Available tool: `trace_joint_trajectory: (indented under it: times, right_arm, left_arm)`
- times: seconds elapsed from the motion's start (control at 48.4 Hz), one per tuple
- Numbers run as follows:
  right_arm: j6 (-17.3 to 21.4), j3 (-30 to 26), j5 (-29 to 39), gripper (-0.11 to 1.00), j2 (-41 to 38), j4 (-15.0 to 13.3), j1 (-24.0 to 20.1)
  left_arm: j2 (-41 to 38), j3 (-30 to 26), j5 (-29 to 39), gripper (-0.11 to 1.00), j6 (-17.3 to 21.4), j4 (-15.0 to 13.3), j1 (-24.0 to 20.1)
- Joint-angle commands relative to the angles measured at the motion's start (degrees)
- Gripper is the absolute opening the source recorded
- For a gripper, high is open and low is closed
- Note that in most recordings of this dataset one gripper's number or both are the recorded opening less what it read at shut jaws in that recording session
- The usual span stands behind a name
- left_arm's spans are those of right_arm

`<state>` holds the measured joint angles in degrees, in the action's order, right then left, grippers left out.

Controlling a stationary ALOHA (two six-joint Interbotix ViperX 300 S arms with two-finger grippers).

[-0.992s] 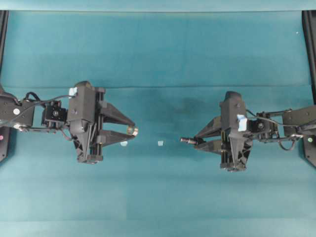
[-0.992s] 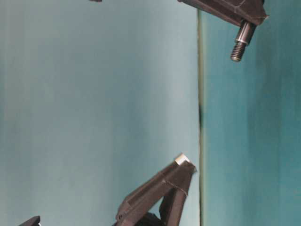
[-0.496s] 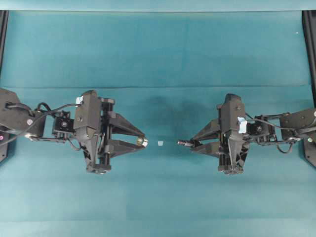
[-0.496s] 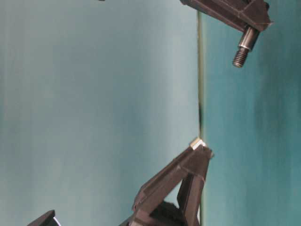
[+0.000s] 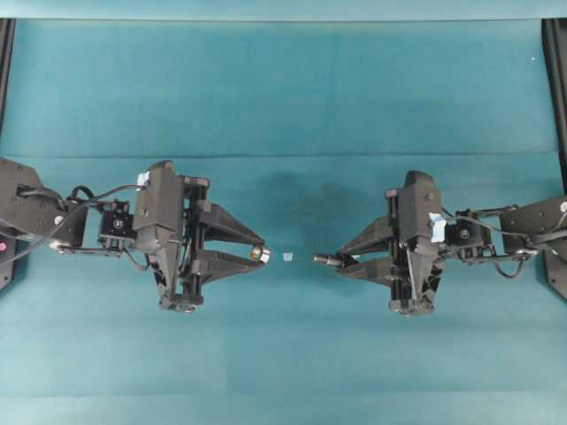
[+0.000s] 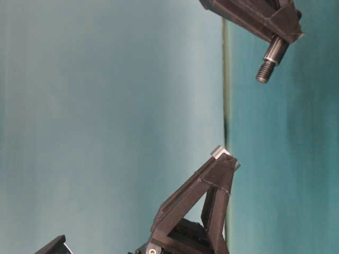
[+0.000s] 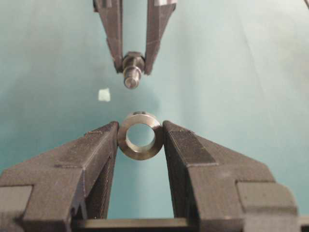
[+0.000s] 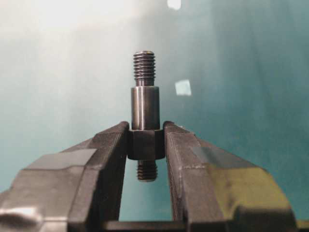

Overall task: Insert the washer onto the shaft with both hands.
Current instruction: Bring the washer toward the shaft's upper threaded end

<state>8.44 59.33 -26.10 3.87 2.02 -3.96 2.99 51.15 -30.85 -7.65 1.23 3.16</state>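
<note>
My left gripper (image 5: 258, 254) is shut on the washer (image 7: 140, 136), a silvery ring held between the fingertips with its hole facing the other gripper; it also shows in the overhead view (image 5: 260, 254). My right gripper (image 5: 340, 263) is shut on the shaft (image 8: 145, 112), a dark stepped rod clamped at its hexagonal collar, threaded tip (image 5: 322, 259) pointing toward the washer. In the left wrist view the shaft tip (image 7: 132, 75) sits just up and left of the ring's hole. A gap separates the two parts. In the table-level view the shaft (image 6: 269, 59) is above the washer (image 6: 218, 152).
A small pale tape scrap (image 5: 287, 257) lies on the teal cloth between the two grippers; it also shows in the left wrist view (image 7: 103, 94) and the right wrist view (image 8: 183, 87). Another scrap (image 8: 174, 4) lies farther off. Dark frame rails (image 5: 555, 80) run along the table's sides.
The left gripper with the washer has moved right toward the centre. The right gripper with the shaft has moved left. The gap between washer and shaft has shrunk.
</note>
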Motion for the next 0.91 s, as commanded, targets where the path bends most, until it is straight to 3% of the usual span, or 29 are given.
trace_joint_trajectory:
  times: [0.0,0.889]
  right_arm:
    - [0.5,-0.3,-1.1,0.00,0.3,0.0,-0.2]
    - [0.7,-0.9,-5.9,0.00,-2.5,0.1,-1.2]
  left_arm:
    - [0.4,-1.0,-0.8,0.37,-0.1,0.1,0.2]
    - [-4.2,-4.6,-1.0,0.37,-0.9,0.1,0.1]
